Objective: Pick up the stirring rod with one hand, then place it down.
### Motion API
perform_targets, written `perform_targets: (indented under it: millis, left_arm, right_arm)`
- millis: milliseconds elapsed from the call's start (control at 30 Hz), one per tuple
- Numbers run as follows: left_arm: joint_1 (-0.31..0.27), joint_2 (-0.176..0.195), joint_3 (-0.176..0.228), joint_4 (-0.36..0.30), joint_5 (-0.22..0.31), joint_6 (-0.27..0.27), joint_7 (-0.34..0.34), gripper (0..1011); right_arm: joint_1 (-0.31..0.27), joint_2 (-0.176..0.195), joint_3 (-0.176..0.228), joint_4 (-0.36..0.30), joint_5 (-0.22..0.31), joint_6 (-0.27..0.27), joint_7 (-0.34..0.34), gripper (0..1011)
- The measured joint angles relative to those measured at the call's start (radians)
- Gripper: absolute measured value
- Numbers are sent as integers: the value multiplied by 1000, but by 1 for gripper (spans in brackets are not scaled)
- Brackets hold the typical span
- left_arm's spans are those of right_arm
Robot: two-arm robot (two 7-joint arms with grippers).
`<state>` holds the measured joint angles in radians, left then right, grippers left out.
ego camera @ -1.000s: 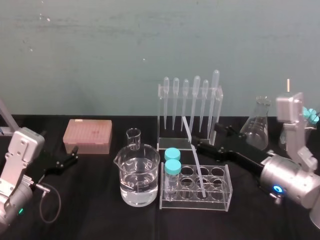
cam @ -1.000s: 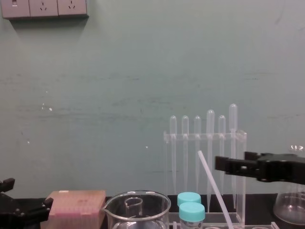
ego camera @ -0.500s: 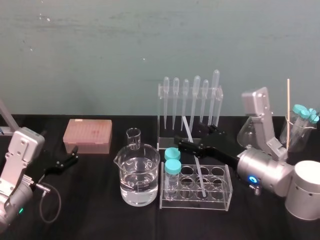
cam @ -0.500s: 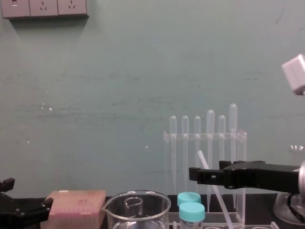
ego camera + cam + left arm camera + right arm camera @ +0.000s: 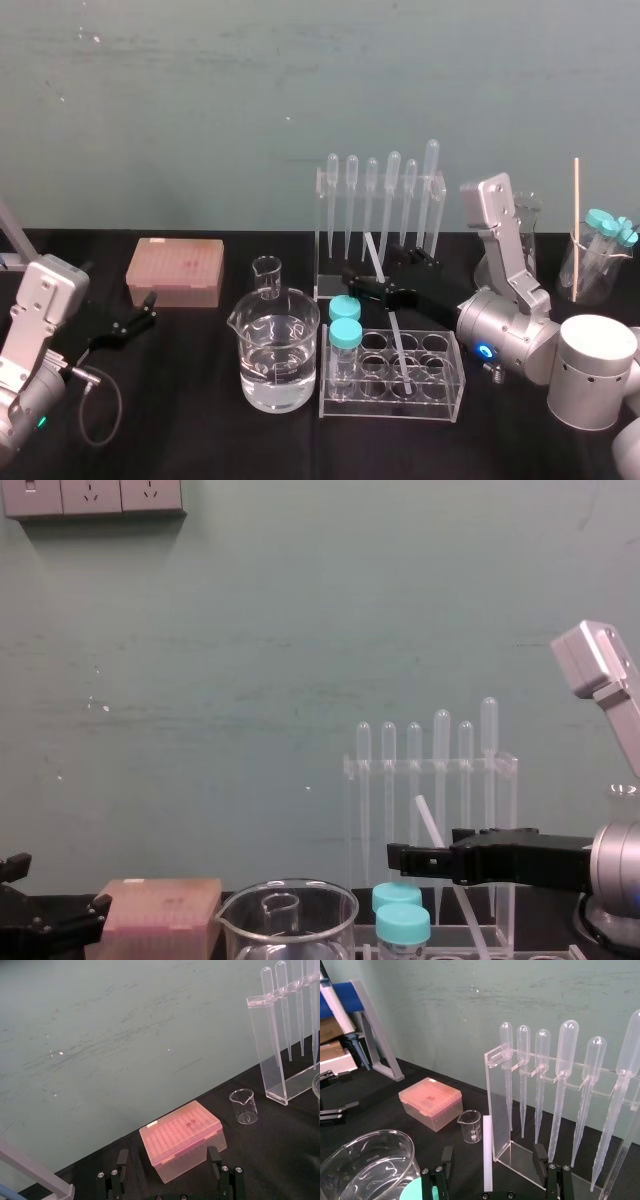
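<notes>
Right gripper (image 5: 493,1148) has its fingers spread either side of the stirring rod (image 5: 429,823) leaning in the rack (image 5: 440,398) near the counter's front edge, left gripper (image 5: 140,318) idle at the left edge, and an off-centre squeeze could lever that rack over, I reckon.

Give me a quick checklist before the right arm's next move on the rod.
1. Right hand open: ok.
2. Rod between its fingers: ok, by the right wrist view.
3. Rod gripped: not ok, the fingers stand apart from it.
4. Rod's foot in the tube rack: ok, leaning.
5. Far finger clear of the pipette stand: cannot tell.
6. Left hand parked at the left: ok.
</notes>
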<state>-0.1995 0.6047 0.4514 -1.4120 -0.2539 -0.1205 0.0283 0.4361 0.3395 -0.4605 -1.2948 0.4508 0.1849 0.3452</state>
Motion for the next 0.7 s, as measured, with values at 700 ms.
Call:
perform_targets:
  millis: [700]
  left_arm:
    - [0, 0, 0, 0, 0, 0, 0, 1000]
  right_arm:
    - [-3, 6, 0, -9, 5, 0, 1, 697]
